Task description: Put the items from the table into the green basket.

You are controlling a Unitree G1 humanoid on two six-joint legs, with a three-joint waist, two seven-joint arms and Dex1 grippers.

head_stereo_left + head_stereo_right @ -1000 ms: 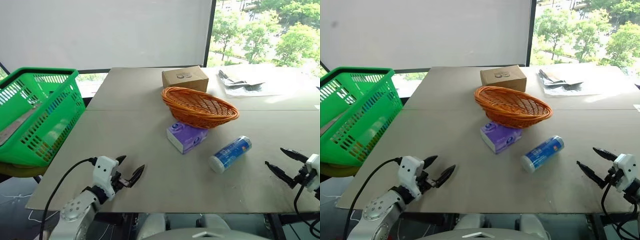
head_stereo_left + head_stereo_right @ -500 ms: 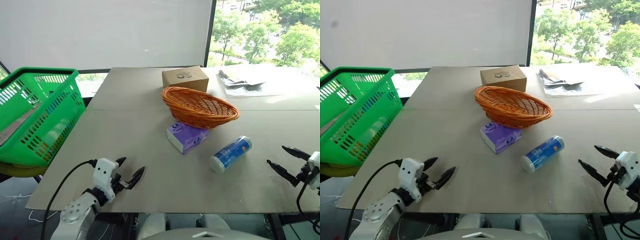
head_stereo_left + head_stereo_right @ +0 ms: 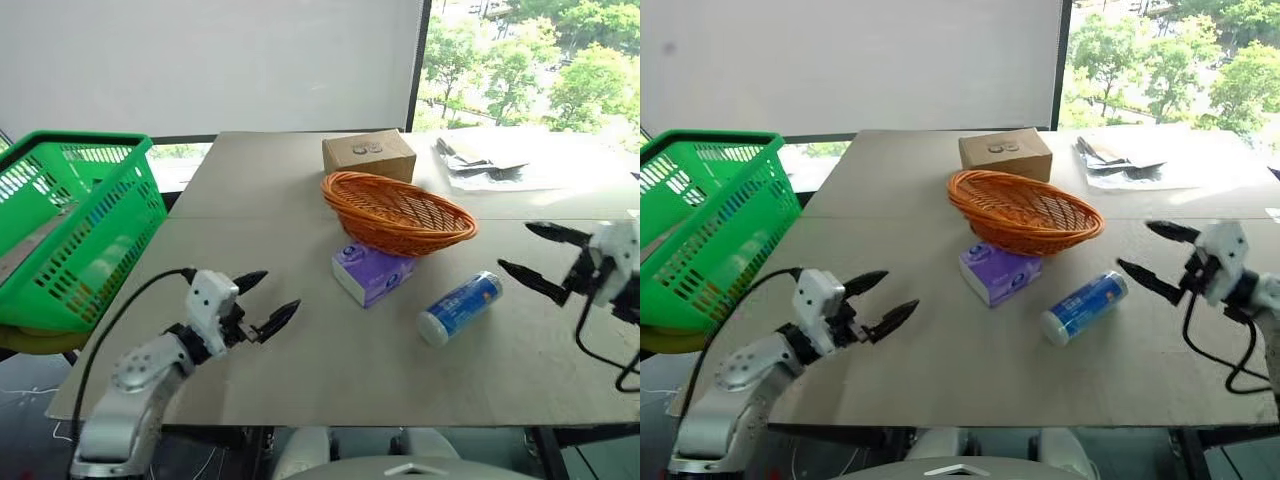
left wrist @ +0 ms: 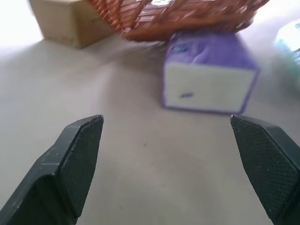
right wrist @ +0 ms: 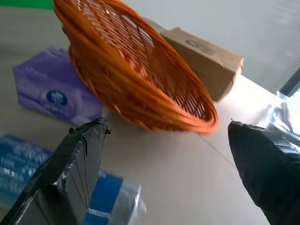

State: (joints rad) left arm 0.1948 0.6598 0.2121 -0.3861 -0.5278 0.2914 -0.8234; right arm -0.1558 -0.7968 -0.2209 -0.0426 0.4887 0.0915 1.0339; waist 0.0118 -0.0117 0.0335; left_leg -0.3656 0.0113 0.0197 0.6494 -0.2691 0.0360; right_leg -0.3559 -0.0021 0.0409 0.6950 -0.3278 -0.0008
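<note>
Head view: purple tissue pack (image 3: 372, 273) and blue container (image 3: 460, 307), white ends, lie on grey table (image 3: 300, 230) just in front of wicker basket (image 3: 398, 213). Left claw (image 3: 262, 304) spread, well left of pack; right claw (image 3: 537, 256) spread, right of container. Green basket (image 3: 75, 225) at table's left edge.
L wrist: pack ahead between fingers (image 4: 77, 154).
R wrist: container below wicker basket.

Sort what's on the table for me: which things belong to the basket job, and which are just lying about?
Job: purple tissue pack, blue container, green basket.
Lying about: orange wicker basket, cardboard box, papers.
</note>
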